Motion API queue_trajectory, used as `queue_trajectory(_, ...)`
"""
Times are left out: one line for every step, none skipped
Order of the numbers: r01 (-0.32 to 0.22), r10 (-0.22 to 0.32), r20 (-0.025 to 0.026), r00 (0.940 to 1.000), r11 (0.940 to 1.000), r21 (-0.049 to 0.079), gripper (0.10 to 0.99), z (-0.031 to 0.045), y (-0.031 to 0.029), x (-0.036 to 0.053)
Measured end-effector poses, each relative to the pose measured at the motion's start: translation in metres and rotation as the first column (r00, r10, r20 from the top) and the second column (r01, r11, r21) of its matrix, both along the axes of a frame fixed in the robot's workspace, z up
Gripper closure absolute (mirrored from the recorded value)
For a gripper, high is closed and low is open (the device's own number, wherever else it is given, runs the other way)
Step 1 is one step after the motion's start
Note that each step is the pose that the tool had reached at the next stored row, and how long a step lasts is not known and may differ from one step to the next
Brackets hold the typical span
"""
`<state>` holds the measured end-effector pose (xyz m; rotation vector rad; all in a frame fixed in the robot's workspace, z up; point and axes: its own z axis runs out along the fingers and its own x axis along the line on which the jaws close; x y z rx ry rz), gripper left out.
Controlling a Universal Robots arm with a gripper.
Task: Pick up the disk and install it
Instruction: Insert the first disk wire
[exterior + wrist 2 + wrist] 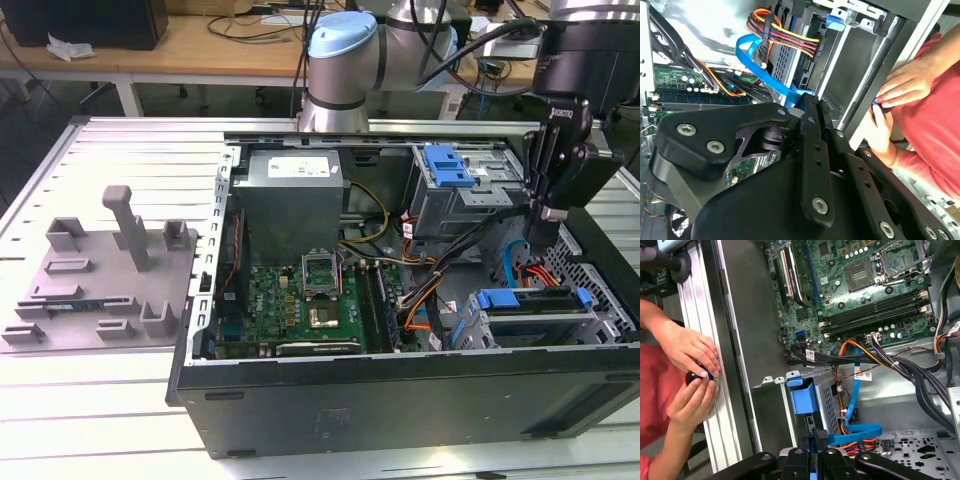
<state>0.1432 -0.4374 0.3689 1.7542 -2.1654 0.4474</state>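
The open computer case (400,400) lies on the bench (100,420), with a fixture plate (100,270) beside it toward the exterior view's left. Inside, the power supply (292,200) sits behind the motherboard (300,310), and drive cages (530,320) stand toward the exterior view's right. The end effector (552,215) hangs above those cages, while a person's hands (692,375) rest on the bench rail just outside the case wall.

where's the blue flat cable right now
In the exterior view, the blue flat cable lies inside the computer case toward the view's right, beside the gripper.

the print ROBOTIQ can be read on the gripper here.
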Motion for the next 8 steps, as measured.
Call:
queue_trajectory(-0.011,0.011,0.0,0.9999,0.9999,0.0,0.925,0.0,-0.0003,0.0001)
queue_trajectory(-0.019,0.019,0.0,0.9998,0.9998,0.001,0.925,-0.0001,-0.0004,0.0001)
queue_trajectory(-0.027,0.027,0.0,0.9996,0.9996,0.001,0.925,-0.0002,-0.0004,0.0001)
queue_trajectory(-0.033,0.033,0.0,0.9995,0.9995,0.003,0.925,-0.0003,-0.0005,0.0001)
queue_trajectory(-0.038,0.038,0.0001,0.9993,0.9992,0.006,0.925,-0.0005,-0.001,0.0002)
queue_trajectory(-0.039,0.039,0.0002,0.9992,0.9992,0.009,0.925,-0.0005,-0.0021,0.0002)
queue_trajectory(-0.04,0.039,0.0005,0.9992,0.9991,0.014,0.925,-0.0006,-0.0035,0.0002)
queue_trajectory(-0.04,0.04,0.001,0.9992,0.9988,0.028,0.925,-0.0007,-0.0064,0.0002)
